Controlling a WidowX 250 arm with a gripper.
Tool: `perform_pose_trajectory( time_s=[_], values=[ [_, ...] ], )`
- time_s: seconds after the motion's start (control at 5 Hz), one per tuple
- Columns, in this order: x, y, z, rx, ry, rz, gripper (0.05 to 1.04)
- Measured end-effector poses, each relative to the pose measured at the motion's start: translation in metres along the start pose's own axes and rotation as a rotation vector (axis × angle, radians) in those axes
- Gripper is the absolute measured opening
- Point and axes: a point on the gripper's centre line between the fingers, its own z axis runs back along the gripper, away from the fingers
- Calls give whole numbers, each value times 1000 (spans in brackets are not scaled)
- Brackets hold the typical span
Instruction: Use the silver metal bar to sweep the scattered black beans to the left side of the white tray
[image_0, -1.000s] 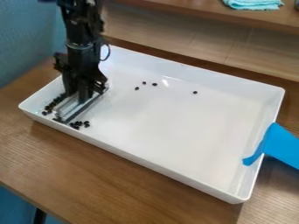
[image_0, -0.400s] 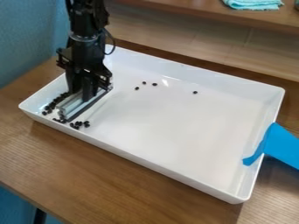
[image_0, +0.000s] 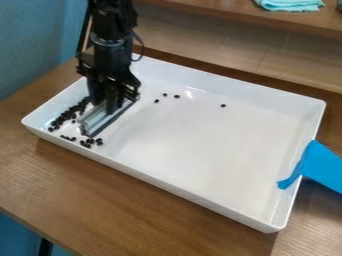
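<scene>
Over the left end of a white tray (image_0: 200, 145) hangs the black gripper (image_0: 111, 104), pointing down and shut on a grey, bar-shaped tool (image_0: 99, 119) with a dark lower edge. The tool lies slantwise low over the tray floor; whether it touches the floor I cannot tell. Directly left of it, a cluster of small black beans (image_0: 65, 116) runs along the tray's left wall. More beans (image_0: 90, 143) sit just below the tool, by the near wall. A few loose beans (image_0: 177, 96) are spread to the right of the gripper, toward the tray's far side.
Raised walls surround the tray on the brown wooden table (image_0: 133, 200). A blue object (image_0: 322, 167) overlaps the tray's right wall. Behind the tray is a wooden ledge (image_0: 220, 14) with a folded turquoise cloth (image_0: 290, 4). A blue wall stands at the left.
The gripper and the grey tool have moved right and slightly toward the tray's far side, away from the left cluster. More beans at the left show now; the loose beans have stayed put.
</scene>
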Motion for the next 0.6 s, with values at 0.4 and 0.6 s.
perform_pose_trajectory(
  time_s=[0.4, 0.6],
  values=[
    [3, 0, -3, 20, -26, 22, 339],
    [-2, -3, -16, 28, -17, 19, 339]
  ],
)
